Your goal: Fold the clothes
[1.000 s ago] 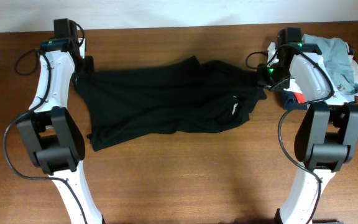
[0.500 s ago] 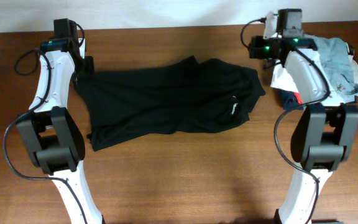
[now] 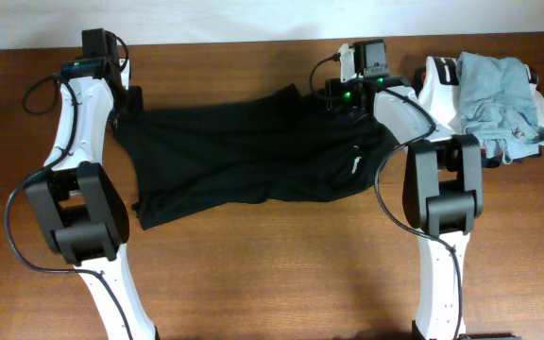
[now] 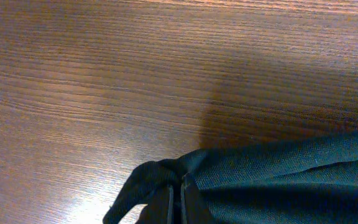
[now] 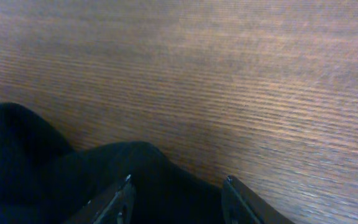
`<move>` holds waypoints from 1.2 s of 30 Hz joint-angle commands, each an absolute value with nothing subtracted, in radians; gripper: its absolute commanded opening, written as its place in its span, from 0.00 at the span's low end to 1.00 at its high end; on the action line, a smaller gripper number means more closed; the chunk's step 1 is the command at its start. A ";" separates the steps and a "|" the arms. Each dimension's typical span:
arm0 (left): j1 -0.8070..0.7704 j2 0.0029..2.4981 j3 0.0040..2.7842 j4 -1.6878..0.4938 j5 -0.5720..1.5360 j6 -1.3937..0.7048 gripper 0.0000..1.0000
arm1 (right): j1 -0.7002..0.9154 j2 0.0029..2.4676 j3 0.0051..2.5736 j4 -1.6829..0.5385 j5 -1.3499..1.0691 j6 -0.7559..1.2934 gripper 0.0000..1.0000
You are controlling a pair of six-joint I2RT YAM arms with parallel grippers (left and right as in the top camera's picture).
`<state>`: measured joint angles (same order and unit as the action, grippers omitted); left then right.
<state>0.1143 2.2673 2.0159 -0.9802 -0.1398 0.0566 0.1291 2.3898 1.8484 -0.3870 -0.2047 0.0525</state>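
- The large, soft, sleeved black top (image 3: 253, 156) lies spread along the middle of the table, between the two arms. It is rumpled, with shallow folds and an uneven lower hem.
- A small white logo (image 3: 357, 162) shows on its right part, near the right-hand edge of the cloth.
- In the left wrist view its weave reads as a fine, matte knit, bunched into a rounded fold at the edge.
- The left gripper (image 4: 180, 200) sits at the far left corner of the black top. Its dark fingers are pressed together and pinch that bunched fold.
- The right gripper (image 5: 179, 193) is over the top's far right edge. Its two dark fingers (image 5: 120, 202) are spread wide, with a smooth rounded hump of black cloth between and beneath them; I cannot tell whether they touch it.
- The brown wooden table (image 3: 281, 274) has a fine, straight grain and a slight sheen.
- At the far right corner lies a crumpled pile, well apart from the black top: a light grey-blue garment (image 3: 494, 85) lies on top, with a white garment (image 3: 439, 80) at its left side.
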 commanded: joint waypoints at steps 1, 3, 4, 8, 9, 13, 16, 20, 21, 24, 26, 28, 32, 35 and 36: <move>0.120 2.245 2.028 -0.979 -0.154 0.057 0.01 | 0.136 2.411 1.860 -0.367 -0.203 0.065 0.50; 0.120 2.245 2.028 -0.979 -0.154 0.057 0.00 | 0.138 2.423 1.860 -0.357 -0.203 0.065 0.51; 0.120 2.245 2.028 -0.979 -0.154 0.057 0.00 | 0.138 2.428 1.860 -0.354 -0.205 0.065 0.50; 0.120 2.245 2.028 -0.979 -0.154 0.057 0.01 | 0.138 2.453 1.860 -0.337 -0.206 0.064 0.50; 0.120 2.245 2.028 -0.979 -0.154 0.057 0.01 | 0.138 2.459 1.860 -0.330 -0.207 0.065 0.51; 0.120 2.245 2.028 -0.979 -0.154 0.057 0.00 | 0.138 2.478 1.860 -0.308 -0.238 0.065 0.50; 0.120 2.245 2.028 -0.979 -0.154 0.057 0.01 | 0.139 2.488 1.860 -0.308 -0.255 0.065 0.50; 0.120 2.245 2.028 -0.979 -0.154 0.057 0.00 | 0.138 2.485 1.869 -0.325 -0.256 0.065 0.11; 0.120 2.245 2.028 -0.979 -0.154 0.057 0.01 | 0.137 2.484 1.881 -0.338 -0.256 0.065 0.07; 0.120 2.245 2.028 -0.978 -0.154 0.057 0.01 | 0.125 2.484 1.977 -0.430 -0.255 0.065 0.04; 0.120 2.245 2.028 -0.973 -0.155 0.057 0.00 | 0.121 2.484 2.043 -0.476 -0.255 0.064 0.04; 0.121 2.245 2.028 -0.963 -0.155 0.057 0.01 | 0.114 2.484 2.118 -0.524 -0.255 0.064 0.04; 0.128 2.244 2.030 -0.929 -0.158 0.057 0.00 | 0.098 2.484 2.281 -0.641 -0.255 0.059 0.04; 0.128 2.244 2.041 -0.915 -0.159 0.058 0.00 | 0.091 2.484 2.387 -0.739 -0.255 0.035 0.04; 0.128 2.244 2.046 -0.913 -0.159 0.058 0.01 | 0.089 2.484 2.415 -0.772 -0.255 0.021 0.04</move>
